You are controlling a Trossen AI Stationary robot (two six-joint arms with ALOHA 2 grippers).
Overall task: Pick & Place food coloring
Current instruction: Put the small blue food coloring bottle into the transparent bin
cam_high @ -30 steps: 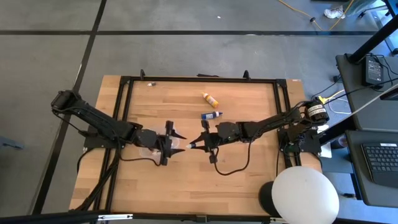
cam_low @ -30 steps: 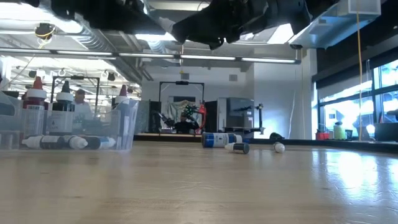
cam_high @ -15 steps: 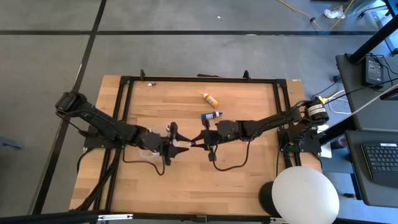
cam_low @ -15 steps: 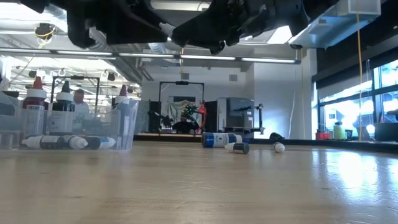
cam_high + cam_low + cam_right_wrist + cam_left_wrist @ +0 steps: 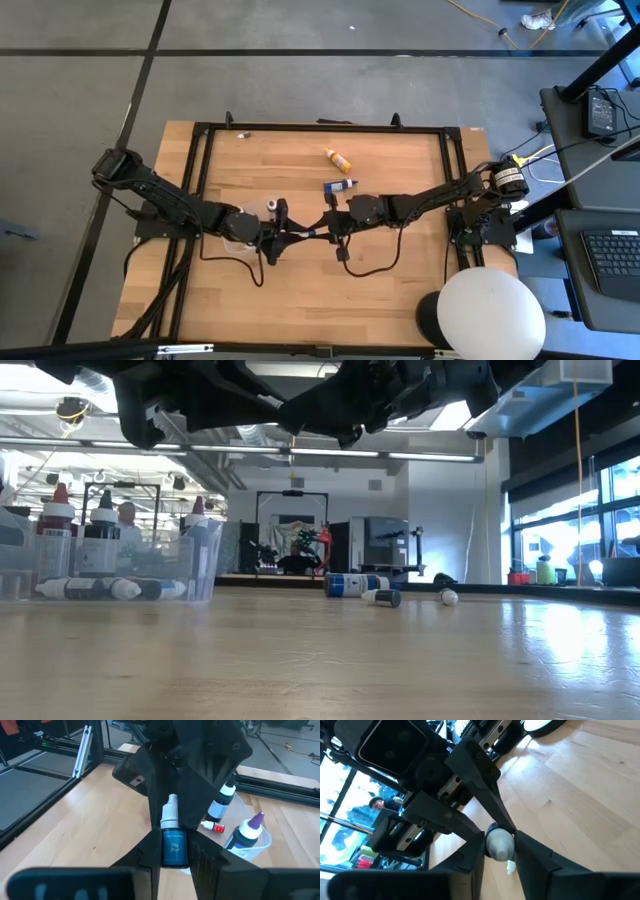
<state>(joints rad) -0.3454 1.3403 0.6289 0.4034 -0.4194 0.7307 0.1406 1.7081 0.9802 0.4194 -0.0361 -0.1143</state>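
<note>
Now blue bottle (image 5: 173, 847) sits between both end effectors' fingertips.

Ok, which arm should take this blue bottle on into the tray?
Left. Its end effector meets the cap of the Sky Blue bottle, which the right end effector holds over the table's middle. The clear tray sits on the left arm's side, so the left likely has the shorter carry.

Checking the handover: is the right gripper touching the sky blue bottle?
Touching. The right wrist view shows the blue bottle pinched between the right gripper's two fingers, with no gap on either side.
</note>
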